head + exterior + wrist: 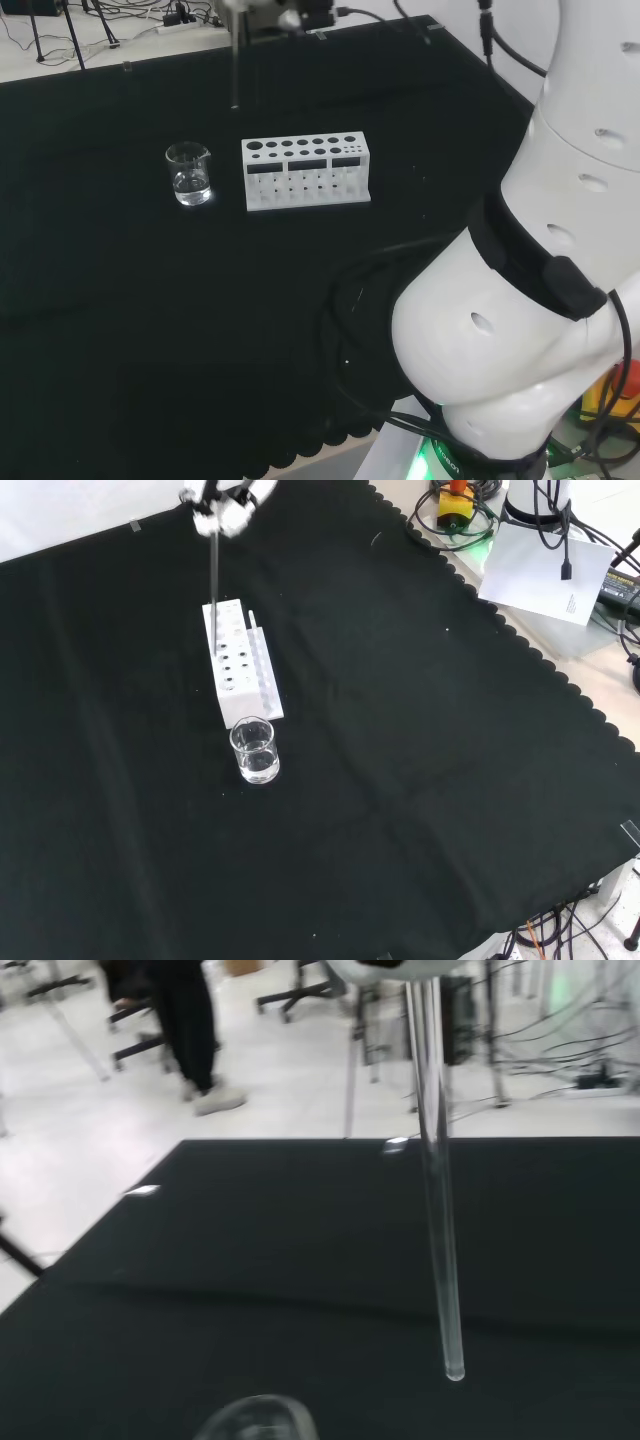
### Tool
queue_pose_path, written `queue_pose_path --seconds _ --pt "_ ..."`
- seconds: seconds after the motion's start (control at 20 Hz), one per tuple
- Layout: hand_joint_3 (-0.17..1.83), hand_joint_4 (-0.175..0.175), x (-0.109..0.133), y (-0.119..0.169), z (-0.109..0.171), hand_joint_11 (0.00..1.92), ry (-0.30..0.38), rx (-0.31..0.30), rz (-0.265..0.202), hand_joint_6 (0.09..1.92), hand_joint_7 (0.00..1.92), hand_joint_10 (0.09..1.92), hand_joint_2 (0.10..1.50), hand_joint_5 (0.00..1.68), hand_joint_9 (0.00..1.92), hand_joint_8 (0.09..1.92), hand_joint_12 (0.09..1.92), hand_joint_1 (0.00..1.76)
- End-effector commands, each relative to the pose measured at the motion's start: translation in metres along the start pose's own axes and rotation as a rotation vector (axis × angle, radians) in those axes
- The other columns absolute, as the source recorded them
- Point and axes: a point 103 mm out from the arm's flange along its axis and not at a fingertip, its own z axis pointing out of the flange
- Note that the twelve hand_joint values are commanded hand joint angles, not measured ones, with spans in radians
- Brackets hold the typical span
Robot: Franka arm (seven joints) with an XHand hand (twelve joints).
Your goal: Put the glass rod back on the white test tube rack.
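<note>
At the top left of the front view, the hand point(222, 508) pinches the glass rod point(214, 575), hanging upright above the white test tube rack point(236, 670); a beaker point(255, 750) stands just beside it.

One of each kind on the black cloth.

There is one white plastic test tube rack point(306, 172) with round holes in its top, one small clear glass beaker point(189, 174) holding a little clear liquid, one long, thin clear glass rod point(440, 1220), and one black and white robot hand point(222, 504). The black cloth point(150, 320) itself counts as one sheet.
</note>
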Motion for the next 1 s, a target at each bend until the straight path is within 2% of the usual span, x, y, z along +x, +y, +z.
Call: queue_pose_path --seconds 0.05,0.15,0.2,0.25,0.4,0.5,0.55,0.7,0.8,1.0 --pt "0.00 -0.175 -0.059 -0.033 -0.019 1.61 -0.007 -0.041 0.084 0.55 1.10 0.89 1.07 1.07 1.57 1.12 0.79 1.30" --pt "0.00 -0.175 -0.064 -0.040 -0.021 1.61 -0.025 -0.049 0.084 0.55 1.10 0.89 1.07 1.07 1.57 1.12 0.79 1.30" --pt "0.00 -0.175 -0.079 -0.052 -0.024 1.61 -0.009 -0.062 0.111 0.55 1.10 0.89 1.07 1.07 1.57 1.12 0.79 1.30" --pt "0.00 -0.175 -0.083 -0.055 -0.026 1.61 0.000 -0.066 0.118 0.55 1.10 0.89 1.07 1.07 1.57 1.12 0.79 1.30" --pt "0.00 -0.175 -0.079 -0.056 -0.024 1.61 -0.025 -0.051 0.101 0.55 1.10 0.89 1.07 1.07 1.57 1.12 0.79 1.30" --pt "0.00 -0.175 -0.068 -0.053 -0.021 1.61 -0.033 -0.041 0.093 0.55 1.10 0.89 1.07 1.07 1.57 1.12 0.79 1.30" --pt "0.00 -0.175 -0.079 -0.060 -0.023 1.61 -0.008 -0.046 0.095 0.55 1.10 0.89 1.07 1.07 1.57 1.12 0.79 1.30" --pt "0.00 -0.175 -0.083 -0.066 -0.023 1.61 0.005 -0.051 0.096 0.55 1.10 0.89 1.07 1.07 1.57 1.12 0.79 1.30" --pt "0.00 -0.175 -0.081 -0.066 -0.023 1.61 -0.015 -0.046 0.104 0.55 1.10 0.89 1.07 1.07 1.57 1.12 0.79 1.30" --pt "0.00 -0.175 -0.053 -0.069 -0.016 1.61 -0.038 -0.040 0.079 0.55 1.10 0.89 1.07 1.07 1.57 1.12 0.79 1.30"
